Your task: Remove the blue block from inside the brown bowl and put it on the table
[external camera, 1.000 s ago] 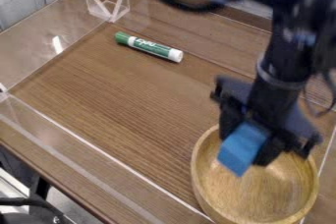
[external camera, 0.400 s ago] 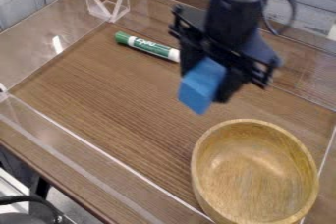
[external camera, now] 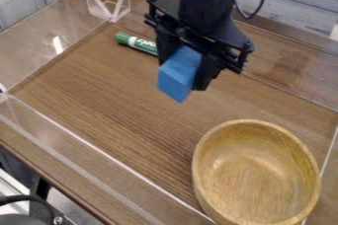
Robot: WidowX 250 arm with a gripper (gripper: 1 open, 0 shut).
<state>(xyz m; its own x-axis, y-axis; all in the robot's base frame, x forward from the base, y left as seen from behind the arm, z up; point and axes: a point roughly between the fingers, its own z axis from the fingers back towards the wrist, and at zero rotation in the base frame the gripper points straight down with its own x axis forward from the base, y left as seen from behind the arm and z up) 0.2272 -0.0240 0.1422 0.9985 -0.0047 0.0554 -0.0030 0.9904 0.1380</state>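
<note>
Blue block [external camera: 181,72]: held in mid-air above the desk [external camera: 93,91], clear of the surface, up and to the left of the brown bowl [external camera: 258,175] and well apart from it. Jaws of the gripper [external camera: 189,63]: closed narrow on the blue block, pinching its upper part; lower part of the block hangs free below the jaws w/ nothing touching it. Long axis of the block: approx. vertical, slightly tilted, top toward the gripper, bottom end toward the desk. Gripper: black, pointing down from above, w/ cables trailing up out of the top of the view. Brown bowl: sits at lower right of the desk, upright, interior bare wood grain, its near rim cut by the bottom edge of the view. Marker pen [external camera: 136,43] (green and white): lies flat on the desk behind and left of the block, its right end hidden behind the gripper. Open room: broad stretch of bare wood-grain desk under and to the left of the block, running to the clear acrylic wall [external camera: 40,120] along the left and near edges; a small clear acrylic stand [external camera: 106,2] at the far left corner.
</note>
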